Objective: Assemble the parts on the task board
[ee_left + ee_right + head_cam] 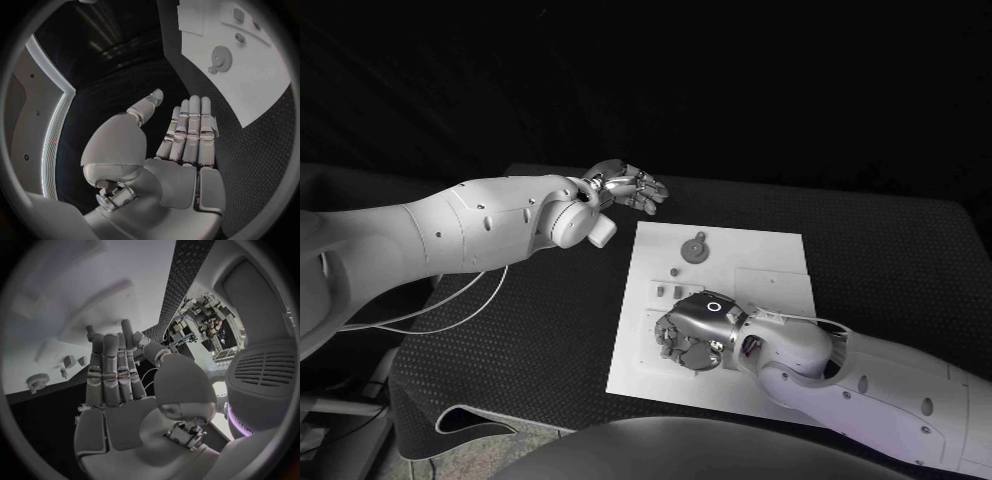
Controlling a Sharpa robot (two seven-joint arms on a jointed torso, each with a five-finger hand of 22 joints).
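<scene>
Head view: gear part [695, 247] between empty, spread left robot hand [626, 186] (off-board) and right robot hand [694, 335].

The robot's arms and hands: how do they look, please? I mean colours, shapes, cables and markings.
Both arms have smooth white rounded shells with small dark dots. The left hand and the right hand are silver metal with segmented fingers. A thin pale cable loops under the left arm. A small glowing ring marks the right wrist.

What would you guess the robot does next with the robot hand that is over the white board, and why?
Probably the right robot hand lowers its fingers to put down a small part: it hovers closed over the task board, most likely holding something, while the left robot hand waits off the board.
</scene>
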